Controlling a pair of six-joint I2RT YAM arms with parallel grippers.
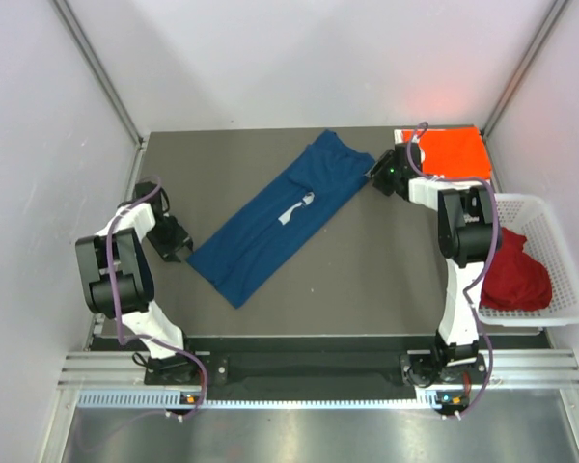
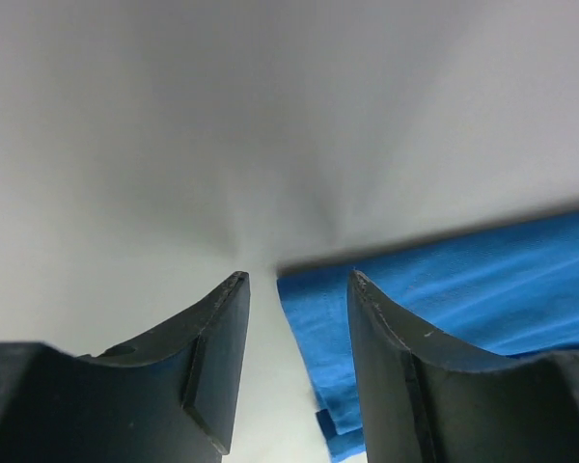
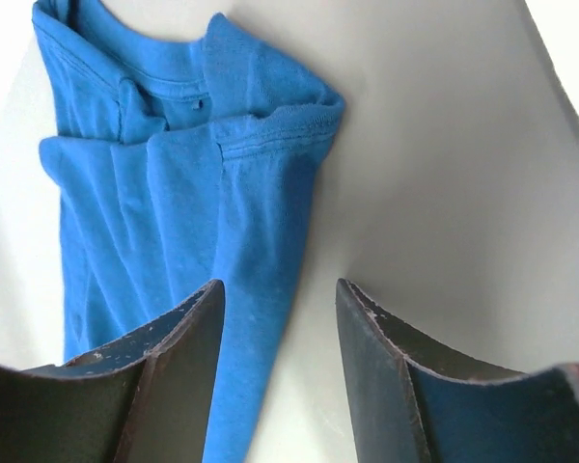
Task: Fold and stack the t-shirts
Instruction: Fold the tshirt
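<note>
Across the middle of the dark grey tabletop (image 1: pixel 367 275) lies the soft navy blue t-shirt (image 1: pixel 270 227), folded lengthwise into a long narrow strip that runs on a slant from the near left to the far right. Its small white chest print (image 1: pixel 295 206) faces up about halfway along. In the right wrist view the ribbed collar (image 3: pixel 164 63) sits at the far end, with the sides and sleeves turned in over the body. At the far right corner of the tabletop a bright orange-red t-shirt (image 1: pixel 452 152) lies flat as a folded rectangle, apart from the navy one. A crumpled dark red t-shirt (image 1: pixel 513 275) sits inside the white plastic lattice basket (image 1: pixel 563 253) at the right edge. The right gripper (image 1: pixel 378 176) is low over the tabletop just beside the collar end, between the navy strip and the orange-red t-shirt. Its own camera shows the right gripper (image 3: pixel 278 285) with its jaws parted and nothing between them, one finger over the cloth and the other over bare tabletop. The left gripper (image 1: pixel 177 247) is down near the strip's hem end, just to its left. In its wrist view the left gripper (image 2: pixel 294 280) also has its jaws apart and holds nothing, with the blue cloth's corner lying just beyond the fingertips.
</note>
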